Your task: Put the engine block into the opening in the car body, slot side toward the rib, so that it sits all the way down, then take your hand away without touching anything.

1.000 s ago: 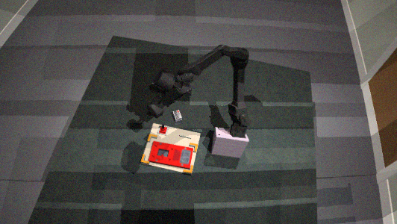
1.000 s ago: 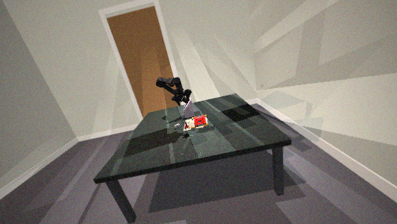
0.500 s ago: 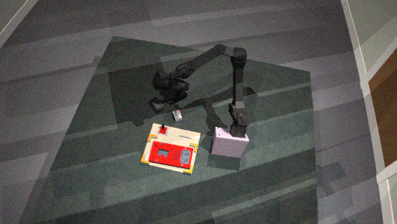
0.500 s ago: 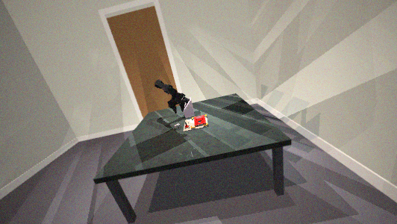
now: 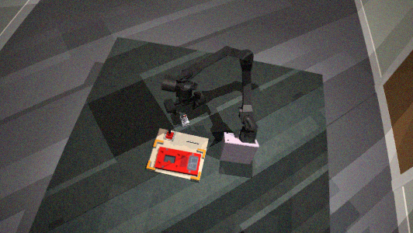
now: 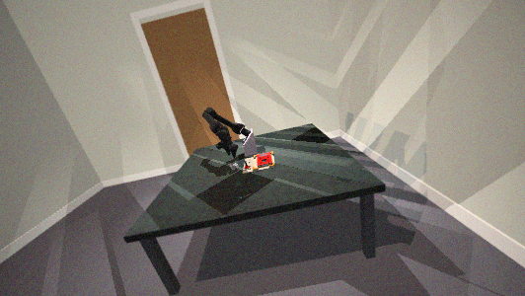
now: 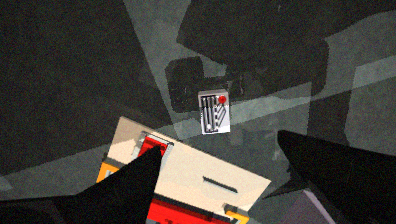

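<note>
In the wrist view you get the best look at the engine block (image 5: 185, 119) (image 6: 235, 167) (image 7: 214, 112): a small pale block whose top carries dark bars, slanted strokes and a red round spot at one corner. From the top view you can make out little of that pattern, only a small whitish piece, and in the exterior view it shrinks to a pale speck.

The top view, though, gives you the whole car body (image 5: 178, 165) (image 6: 264, 160), red with a dark square opening (image 5: 169, 158) towards its left end and a grey panel at its right. It lies on a cream board (image 5: 201, 140) (image 6: 249, 162) (image 7: 186, 158) with orange corner pieces. Your wrist view cuts most of the red part off. Only the exterior view shows you the legs of the table (image 5: 279, 163) (image 6: 306, 189).

Your claw (image 7: 218, 143) is spread wide, with nothing between its fingers. You have it above the table, pointing down. The engine block sits on the table just beyond the far edge of the board in the top view, outside the opening. In the wrist view you see it between the directions of the two fingertips but further up the picture, apart from both.
</note>
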`<state>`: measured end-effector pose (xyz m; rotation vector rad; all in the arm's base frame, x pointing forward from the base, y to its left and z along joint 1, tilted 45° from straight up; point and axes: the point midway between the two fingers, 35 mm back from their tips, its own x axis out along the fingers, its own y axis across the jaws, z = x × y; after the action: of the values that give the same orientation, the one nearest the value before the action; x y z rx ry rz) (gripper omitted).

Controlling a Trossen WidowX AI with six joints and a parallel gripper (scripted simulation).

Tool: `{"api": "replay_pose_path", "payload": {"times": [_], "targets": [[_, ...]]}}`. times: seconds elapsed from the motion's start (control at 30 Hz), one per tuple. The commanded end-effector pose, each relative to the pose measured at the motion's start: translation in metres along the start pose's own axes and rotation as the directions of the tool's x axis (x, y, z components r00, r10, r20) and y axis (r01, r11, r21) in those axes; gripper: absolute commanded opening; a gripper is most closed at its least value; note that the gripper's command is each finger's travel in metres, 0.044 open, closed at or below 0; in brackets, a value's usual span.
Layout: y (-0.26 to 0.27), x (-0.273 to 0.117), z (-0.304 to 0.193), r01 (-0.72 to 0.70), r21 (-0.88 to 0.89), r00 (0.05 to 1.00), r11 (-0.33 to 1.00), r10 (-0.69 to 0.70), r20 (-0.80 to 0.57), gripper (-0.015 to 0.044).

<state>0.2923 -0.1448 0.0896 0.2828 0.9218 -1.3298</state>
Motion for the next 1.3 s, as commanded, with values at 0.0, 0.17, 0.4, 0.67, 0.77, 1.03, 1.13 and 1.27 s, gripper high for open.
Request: {"api": "replay_pose_path", "payload": {"times": [0.0, 0.17, 0.4, 0.67, 0.77, 1.03, 1.13, 1.27], "targets": [[-0.004, 0.003, 0.001, 0.017, 0.029, 1.000, 0.999, -0.016, -0.013, 0.0440], [-0.005, 0.038, 0.001, 0.017, 0.029, 1.000, 0.999, -0.017, -0.011, 0.0440], [-0.005, 0.051, 0.000, 0.018, 0.029, 1.000, 0.999, -0.017, -0.011, 0.0440], [-0.005, 0.058, 0.000, 0.018, 0.029, 1.000, 0.999, -0.017, -0.011, 0.0440], [-0.005, 0.063, 0.000, 0.018, 0.029, 1.000, 0.999, -0.017, -0.011, 0.0440], [-0.005, 0.076, 0.000, 0.018, 0.029, 1.000, 0.999, -0.018, -0.010, 0.0440], [-0.005, 0.079, 0.000, 0.018, 0.029, 1.000, 0.999, -0.018, -0.010, 0.0440], [-0.005, 0.080, 0.000, 0.018, 0.029, 1.000, 0.999, -0.018, -0.010, 0.0361]]}}
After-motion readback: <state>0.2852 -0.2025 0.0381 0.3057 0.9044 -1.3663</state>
